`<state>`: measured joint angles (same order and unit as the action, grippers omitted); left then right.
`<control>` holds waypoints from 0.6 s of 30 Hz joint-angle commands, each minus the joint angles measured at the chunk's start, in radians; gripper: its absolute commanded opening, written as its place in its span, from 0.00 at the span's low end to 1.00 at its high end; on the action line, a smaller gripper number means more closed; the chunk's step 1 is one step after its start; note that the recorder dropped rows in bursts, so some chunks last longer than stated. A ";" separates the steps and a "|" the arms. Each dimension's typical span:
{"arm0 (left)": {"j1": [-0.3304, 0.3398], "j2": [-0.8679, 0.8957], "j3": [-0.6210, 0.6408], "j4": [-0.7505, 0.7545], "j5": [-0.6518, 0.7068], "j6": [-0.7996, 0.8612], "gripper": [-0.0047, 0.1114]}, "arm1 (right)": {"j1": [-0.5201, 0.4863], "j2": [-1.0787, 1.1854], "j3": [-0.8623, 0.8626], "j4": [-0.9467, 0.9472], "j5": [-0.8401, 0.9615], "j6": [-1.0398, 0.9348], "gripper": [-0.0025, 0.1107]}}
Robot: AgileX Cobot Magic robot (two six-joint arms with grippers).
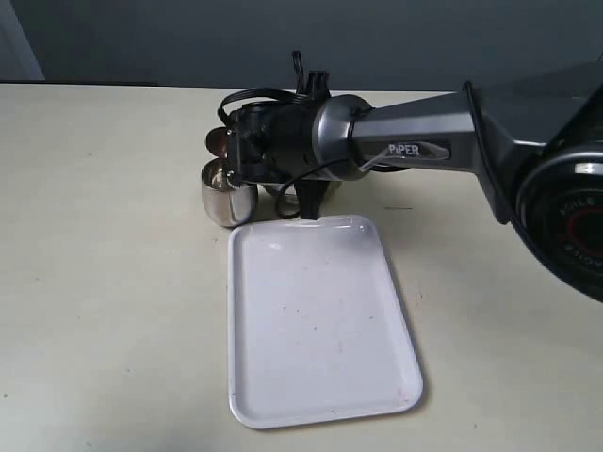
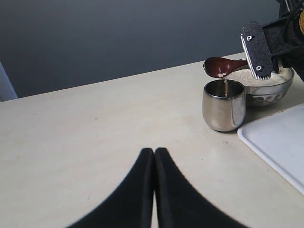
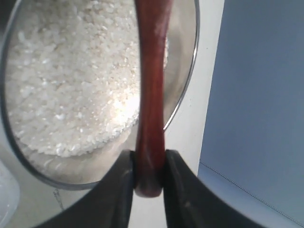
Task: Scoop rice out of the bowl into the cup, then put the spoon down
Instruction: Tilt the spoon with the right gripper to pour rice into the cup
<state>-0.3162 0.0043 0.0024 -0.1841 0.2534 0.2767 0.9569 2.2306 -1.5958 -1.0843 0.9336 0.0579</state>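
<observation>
The reddish-brown wooden spoon (image 2: 220, 66) hangs just above the small steel cup (image 2: 223, 105), its oval end tipped over the cup's mouth, and a thin trickle of grains seems to fall from it. My right gripper (image 3: 150, 175) is shut on the end of the spoon's handle (image 3: 151, 95), over the steel bowl (image 2: 270, 95) heaped with white rice (image 3: 71, 80). In the exterior view the cup (image 1: 224, 202) stands left of the right arm, which hides most of the bowl. My left gripper (image 2: 154, 151) is shut and empty, well above bare table well short of the cup.
A white rectangular tray (image 1: 320, 320) lies in front of the cup and bowl, its far left corner beside the cup. The right arm (image 1: 424, 132) stretches across from the right. The tray's edge (image 2: 280, 142) shows in the left wrist view.
</observation>
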 commanded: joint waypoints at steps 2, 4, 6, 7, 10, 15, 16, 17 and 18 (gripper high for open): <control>-0.005 -0.004 -0.002 0.002 -0.015 -0.005 0.04 | 0.005 -0.005 0.006 -0.025 0.007 0.022 0.02; -0.005 -0.004 -0.002 0.002 -0.015 -0.005 0.04 | 0.010 -0.005 0.006 -0.031 0.007 0.025 0.02; -0.005 -0.004 -0.002 0.002 -0.015 -0.005 0.04 | 0.014 -0.005 0.006 -0.036 0.009 0.027 0.02; -0.005 -0.004 -0.002 0.002 -0.015 -0.005 0.04 | 0.014 -0.005 0.006 -0.039 0.013 0.029 0.02; -0.005 -0.004 -0.002 0.002 -0.015 -0.005 0.04 | 0.020 -0.005 0.006 -0.050 0.020 0.032 0.02; -0.005 -0.004 -0.002 0.002 -0.015 -0.005 0.04 | 0.023 -0.005 0.006 -0.066 0.033 0.048 0.02; -0.005 -0.004 -0.002 0.002 -0.015 -0.005 0.04 | 0.023 -0.005 0.006 -0.066 0.039 0.051 0.02; -0.005 -0.004 -0.002 0.002 -0.015 -0.005 0.04 | 0.023 -0.005 0.006 -0.066 0.039 0.051 0.02; -0.005 -0.004 -0.002 0.002 -0.015 -0.005 0.04 | 0.023 -0.005 0.006 -0.066 0.043 0.050 0.02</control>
<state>-0.3162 0.0043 0.0024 -0.1841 0.2534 0.2767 0.9798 2.2306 -1.5958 -1.1379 0.9662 0.1015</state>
